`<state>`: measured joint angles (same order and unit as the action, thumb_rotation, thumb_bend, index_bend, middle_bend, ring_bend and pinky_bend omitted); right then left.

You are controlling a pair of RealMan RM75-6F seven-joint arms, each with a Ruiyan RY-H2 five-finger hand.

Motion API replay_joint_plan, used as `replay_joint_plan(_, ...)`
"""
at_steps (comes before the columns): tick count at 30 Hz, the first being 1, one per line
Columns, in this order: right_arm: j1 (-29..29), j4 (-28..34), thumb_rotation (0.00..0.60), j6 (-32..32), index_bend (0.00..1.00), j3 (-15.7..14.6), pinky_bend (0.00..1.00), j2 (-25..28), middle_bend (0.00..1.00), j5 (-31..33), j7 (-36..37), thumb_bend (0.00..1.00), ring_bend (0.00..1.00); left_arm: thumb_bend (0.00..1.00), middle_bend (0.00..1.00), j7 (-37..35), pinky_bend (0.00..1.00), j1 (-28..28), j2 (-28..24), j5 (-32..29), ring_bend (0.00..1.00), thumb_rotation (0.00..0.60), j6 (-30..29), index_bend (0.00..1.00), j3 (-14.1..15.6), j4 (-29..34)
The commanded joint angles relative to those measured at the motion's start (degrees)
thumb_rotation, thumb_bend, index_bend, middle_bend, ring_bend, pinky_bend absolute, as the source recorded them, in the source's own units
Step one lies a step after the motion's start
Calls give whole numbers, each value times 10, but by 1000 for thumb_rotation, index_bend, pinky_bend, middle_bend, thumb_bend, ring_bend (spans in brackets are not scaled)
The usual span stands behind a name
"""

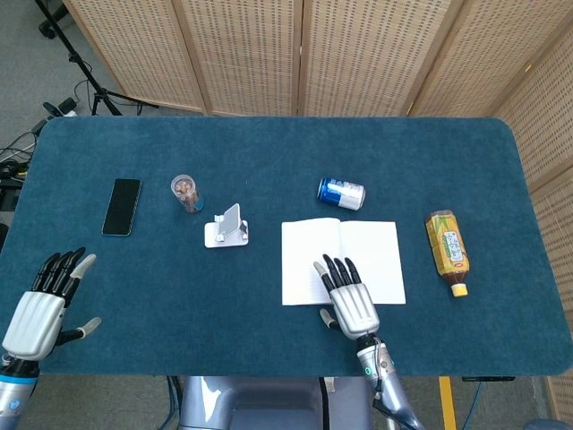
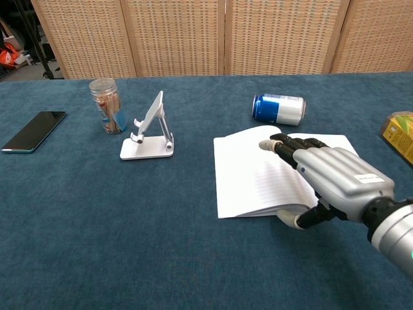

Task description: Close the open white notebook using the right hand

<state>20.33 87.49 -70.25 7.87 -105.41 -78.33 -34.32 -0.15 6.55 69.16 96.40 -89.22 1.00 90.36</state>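
Clear jar [image 2: 108, 104] holds brown sticks; right hand [image 1: 346, 300] fingers spread over white notebook [image 1: 304, 260], grasping nothing.

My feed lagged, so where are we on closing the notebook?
Done: nothing yet; the notebook lies open flat, both pages showing. In hand: the right hand is spread over its near edge by the spine, fingers on the pages. Left: get hold of one side and fold it over. The left hand is idle, far off.
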Motion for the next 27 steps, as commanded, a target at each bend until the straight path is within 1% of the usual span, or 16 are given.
replay_joint_plan(1,5,-9,600,1,0,3,0,-6,0,3,5,337,0,0,0,-1,0,0,0,-1,0,600,1,0,0,0)
replay_joint_plan(12,17,-35,600,5,0,6,0,-20,0,8,20,337,0,0,0,1,0,1,1,1,0,600,2,0,1,0)
replay_joint_plan(27,24,-47,600,11,0,1,0,-26,0,25,23,337,0,0,0,1,0,1,1,0,0,600,3,0,1,0)
